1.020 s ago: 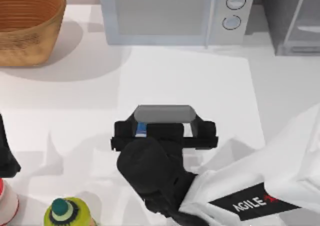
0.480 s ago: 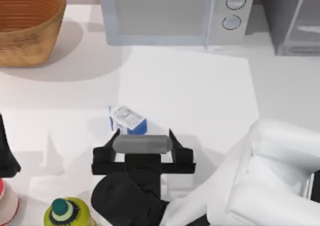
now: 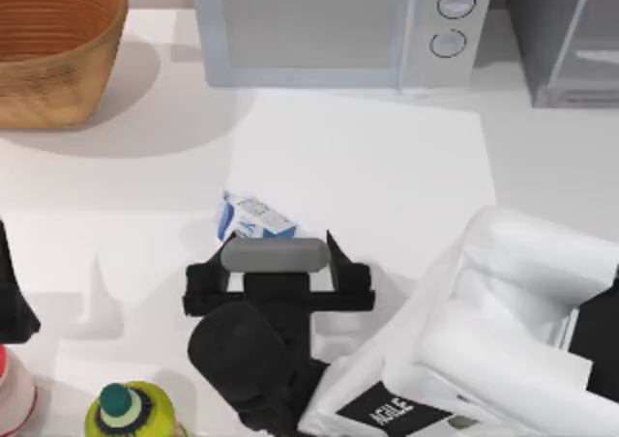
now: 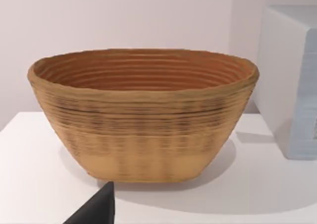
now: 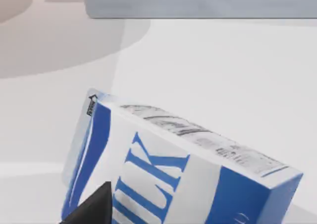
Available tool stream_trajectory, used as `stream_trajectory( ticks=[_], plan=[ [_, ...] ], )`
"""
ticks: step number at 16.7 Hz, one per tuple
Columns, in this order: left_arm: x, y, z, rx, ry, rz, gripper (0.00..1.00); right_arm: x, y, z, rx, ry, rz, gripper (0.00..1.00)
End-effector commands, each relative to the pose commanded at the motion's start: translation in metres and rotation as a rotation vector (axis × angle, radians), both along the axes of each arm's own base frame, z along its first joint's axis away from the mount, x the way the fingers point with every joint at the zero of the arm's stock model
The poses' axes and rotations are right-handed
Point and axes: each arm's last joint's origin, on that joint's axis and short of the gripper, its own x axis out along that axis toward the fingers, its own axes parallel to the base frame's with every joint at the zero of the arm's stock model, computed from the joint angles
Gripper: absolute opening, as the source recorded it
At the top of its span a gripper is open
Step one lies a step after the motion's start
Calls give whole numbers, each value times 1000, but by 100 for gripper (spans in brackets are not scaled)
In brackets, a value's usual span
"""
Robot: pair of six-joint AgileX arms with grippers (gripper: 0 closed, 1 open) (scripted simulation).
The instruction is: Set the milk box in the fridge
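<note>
My right gripper (image 3: 278, 263) hangs just beside the tilted milk box (image 3: 253, 217) at table centre, jaws spread wide and holding nothing, so nothing is done: grasp, lift and carry to the fridge (image 3: 566, 36) at back right all remain.

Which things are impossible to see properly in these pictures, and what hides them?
- Right gripper, top view: whether it grips the milk box; its grey wrist block covers the gap.
- Milk box, right wrist view: its lower part is cut off by the picture edge.
- Fridge, top view: cut off by the top and right edges.
- Green bottle, top view: cut off by the bottom edge.
</note>
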Motion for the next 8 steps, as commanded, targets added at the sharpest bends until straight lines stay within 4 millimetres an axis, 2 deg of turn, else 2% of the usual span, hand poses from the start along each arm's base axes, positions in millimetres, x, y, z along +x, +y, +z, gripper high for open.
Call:
stream_trajectory(
  ticks=[3, 7, 8],
  plan=[
    [0, 0, 0, 0, 0, 0, 100, 14, -1, -4, 0, 0, 0, 100],
    [0, 0, 0, 0, 0, 0, 100, 15, -1, -4, 0, 0, 0, 100],
    [0, 0, 0, 0, 0, 0, 100, 15, -1, -4, 0, 0, 0, 92]
  ],
)
